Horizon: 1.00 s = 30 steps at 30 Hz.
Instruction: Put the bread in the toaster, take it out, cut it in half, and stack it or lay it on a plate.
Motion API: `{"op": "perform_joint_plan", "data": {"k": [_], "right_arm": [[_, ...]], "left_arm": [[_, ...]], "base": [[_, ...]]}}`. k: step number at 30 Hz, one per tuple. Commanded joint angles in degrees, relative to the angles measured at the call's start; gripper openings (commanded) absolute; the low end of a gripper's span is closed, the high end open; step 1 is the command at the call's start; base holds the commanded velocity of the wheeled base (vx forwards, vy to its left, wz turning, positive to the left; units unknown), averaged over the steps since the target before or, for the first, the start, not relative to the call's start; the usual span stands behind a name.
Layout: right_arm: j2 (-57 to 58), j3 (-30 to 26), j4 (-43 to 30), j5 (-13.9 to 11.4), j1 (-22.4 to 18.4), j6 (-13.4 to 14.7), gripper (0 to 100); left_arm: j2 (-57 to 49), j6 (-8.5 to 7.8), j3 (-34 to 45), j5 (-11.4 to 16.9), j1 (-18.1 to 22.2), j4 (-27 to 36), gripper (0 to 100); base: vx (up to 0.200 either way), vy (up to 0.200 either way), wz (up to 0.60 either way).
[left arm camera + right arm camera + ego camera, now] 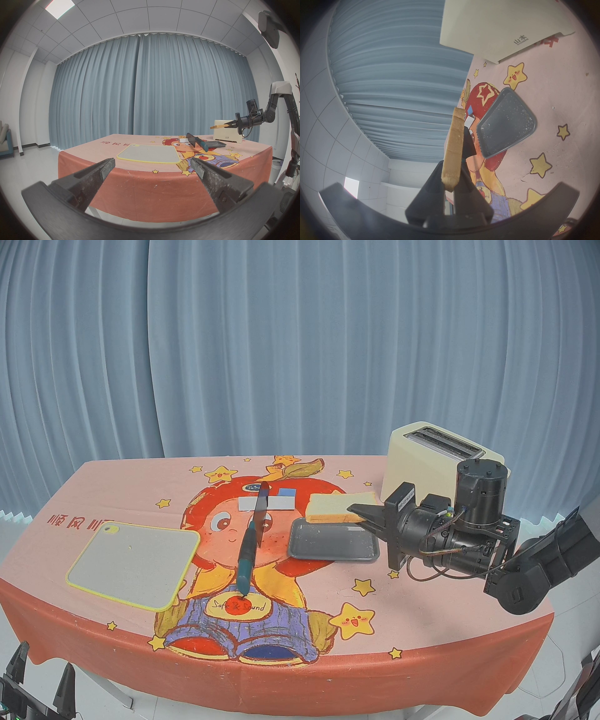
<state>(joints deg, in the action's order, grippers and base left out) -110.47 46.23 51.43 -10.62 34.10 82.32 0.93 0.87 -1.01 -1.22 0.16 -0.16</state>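
Aloft, bread (339, 506) in right gripper (357, 512).

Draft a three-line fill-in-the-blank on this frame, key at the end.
The right gripper is shut on the ____.
The knife lies between the grey tray and the yellow-rimmed ____.
The left gripper is ____.
Missing: bread; cutting board; open.
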Motion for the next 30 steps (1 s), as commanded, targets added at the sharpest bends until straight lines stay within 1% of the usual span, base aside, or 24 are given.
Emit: {"op": "perform_joint_plan", "data": {"k": [1, 14, 18, 19, 20, 21, 23, 30], "right_arm": [[3.4, -0.8, 0.1, -0.1, -0.3, -0.5, 0], [12.0, -1.9, -0.7, -0.1, 0.4, -0.8, 0], [12.6, -2.0, -0.7, -0.1, 0.4, -1.6, 0], [12.7, -2.1, -0.6, 0.0, 0.3, -2.3, 0], [12.7, -2.1, -0.6, 0.0, 0.3, -2.3, 0], [13.0, -2.2, -0.6, 0.0, 0.3, -3.3, 0], [13.6, -2.5, -0.6, 0.3, 0.4, -3.9, 0], [14.5, -3.3, -0.6, 0.3, 1.0, -4.0, 0]], "left_arm": [[-0.3, 0.01, 1.0, 0.0, 0.0, 0.0, 100], [-0.3, 0.01, 1.0, 0.0, 0.0, 0.0, 100], [-0.3, 0.01, 1.0, -0.1, 0.0, 0.0, 100], [-0.3, 0.01, 1.0, 0.0, 0.0, 0.0, 100], [-0.3, 0.01, 1.0, 0.0, 0.0, 0.0, 100], [-0.3, 0.01, 1.0, 0.0, 0.0, 0.0, 100], [-0.3, 0.01, 1.0, 0.0, 0.0, 0.0, 100], [-0.3, 0.10, 1.0, -0.2, 0.0, 0.0, 100]], "base": [[0.000, 0.000, 0.00], [0.000, 0.000, 0.00], [0.000, 0.000, 0.00], [0.000, 0.000, 0.00], [0.000, 0.000, 0.00], [0.000, 0.000, 0.00], [0.000, 0.000, 0.00], [0.000, 0.000, 0.00]]}}
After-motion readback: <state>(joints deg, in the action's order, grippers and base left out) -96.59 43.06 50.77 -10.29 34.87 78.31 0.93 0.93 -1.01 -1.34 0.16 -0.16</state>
